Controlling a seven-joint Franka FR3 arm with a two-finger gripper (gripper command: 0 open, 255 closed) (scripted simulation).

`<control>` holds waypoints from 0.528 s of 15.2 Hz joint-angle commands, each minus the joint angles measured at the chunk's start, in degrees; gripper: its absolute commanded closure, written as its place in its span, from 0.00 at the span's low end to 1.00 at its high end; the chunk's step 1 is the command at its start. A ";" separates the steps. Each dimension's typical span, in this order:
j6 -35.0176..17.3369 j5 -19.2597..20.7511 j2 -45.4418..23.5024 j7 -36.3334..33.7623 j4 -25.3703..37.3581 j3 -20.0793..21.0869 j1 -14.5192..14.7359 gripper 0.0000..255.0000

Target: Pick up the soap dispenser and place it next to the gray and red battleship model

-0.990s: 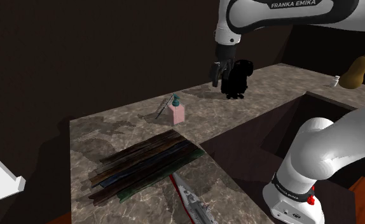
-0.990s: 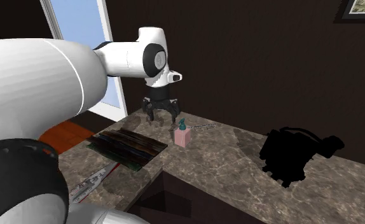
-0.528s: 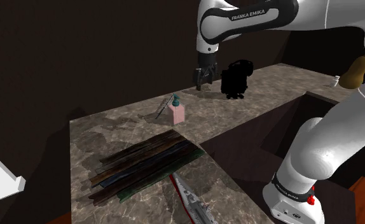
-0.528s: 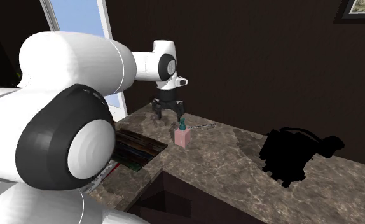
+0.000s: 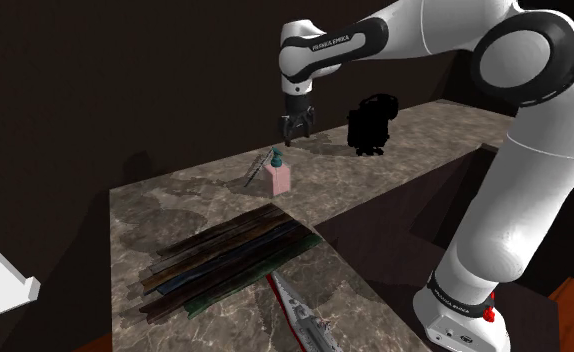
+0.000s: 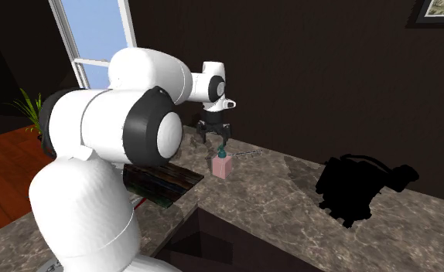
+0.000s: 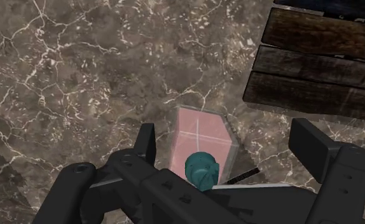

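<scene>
Claw (image 5: 296, 138) shifted above boxy pink dispenser (image 5: 279, 179), marbled counter (image 5: 175, 200)

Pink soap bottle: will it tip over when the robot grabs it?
Probably steady: the pink boxy soap dispenser has flat sides to grip. Its teal pump sits high, so a push up there might tip it.

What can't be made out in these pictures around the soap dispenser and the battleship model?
Battleship model: shoulder view, bottom edge cuts off its near end.
Soap dispenser: wrist view, the body of the gripper hides part below the pump.
Black object: shoulder view, a featureless silhouette, unidentifiable.
Slatted mat: second exterior view, the arm covers its left part.
</scene>
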State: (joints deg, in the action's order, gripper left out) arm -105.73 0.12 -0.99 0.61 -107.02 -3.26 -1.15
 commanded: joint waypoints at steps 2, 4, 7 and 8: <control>0.24 -0.78 -6.86 -0.22 6.11 -0.16 -0.21 0.00; 0.75 -1.34 -11.84 -0.36 10.96 -0.24 -0.41 0.00; 2.17 -2.17 -19.60 -0.61 19.17 -0.29 -0.81 0.00; 2.85 -2.45 -22.30 -0.71 22.23 -0.29 -0.97 0.00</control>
State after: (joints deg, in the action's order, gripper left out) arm -103.37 -2.06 -20.83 0.08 -87.39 -3.57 -2.02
